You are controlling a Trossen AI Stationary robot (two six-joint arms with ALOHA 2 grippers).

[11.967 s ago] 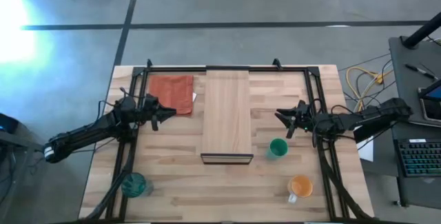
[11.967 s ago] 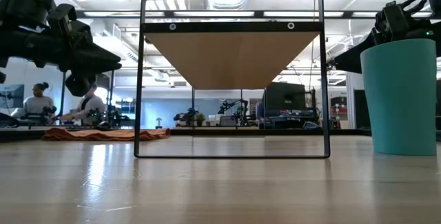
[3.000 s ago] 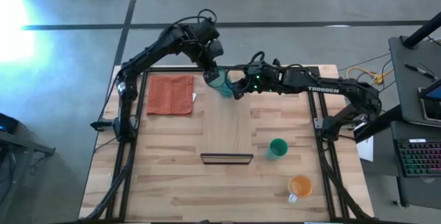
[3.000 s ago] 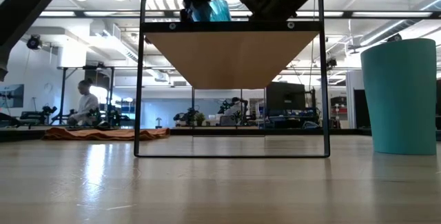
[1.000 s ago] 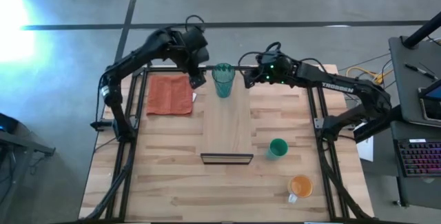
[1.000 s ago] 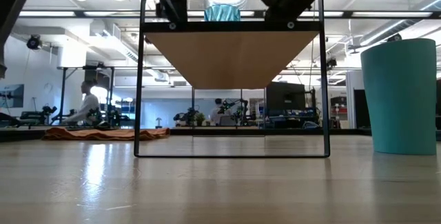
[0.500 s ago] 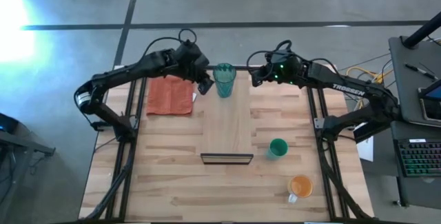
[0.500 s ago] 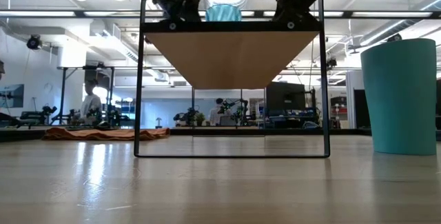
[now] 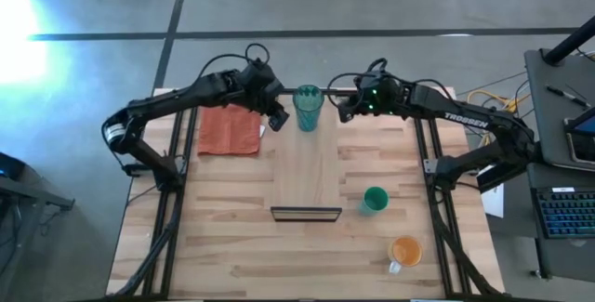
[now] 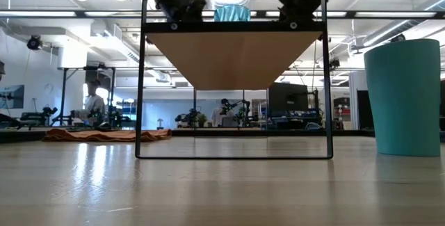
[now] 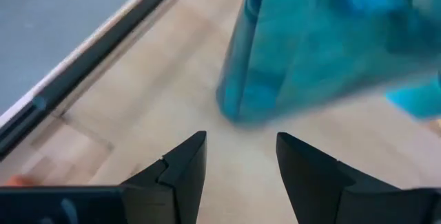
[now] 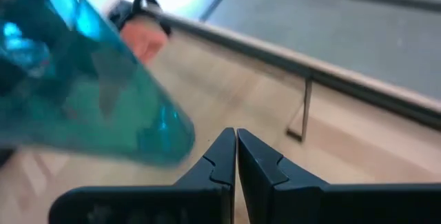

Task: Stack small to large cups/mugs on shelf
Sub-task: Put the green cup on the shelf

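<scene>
Tall translucent teal tumbler (image 9: 308,107) stands upright at the far end of the long light-wood shelf plank (image 9: 307,167), free of both arms. In the low view it shows above the shelf's black frame bar, between the two end effectors.

Left arm reaches across the far-left of the wooden worktop (image 9: 232,246), elbow out over the edge, wrist angled toward the tumbler. Left end effector (image 9: 276,116) sits just beside the tumbler on its left, fingers (image 11: 182,165) spread apart, nothing between them; tumbler base is just ahead of the tips in the left wrist view.

Right arm comes in from the far-right, forearm running along the back rail. Right end effector (image 9: 343,110) is near the tumbler on its right, not touching. Its fingers (image 12: 220,156) are pressed together, empty.

Small opaque green cup (image 9: 375,199) stands on the worktop just right of the shelf's near end. Small orange mug with white handle (image 9: 405,251) is nearer the front-right corner, apart from the cup. Orange-red cloth (image 9: 230,128) lies flat left of the shelf, partly under the left arm.
</scene>
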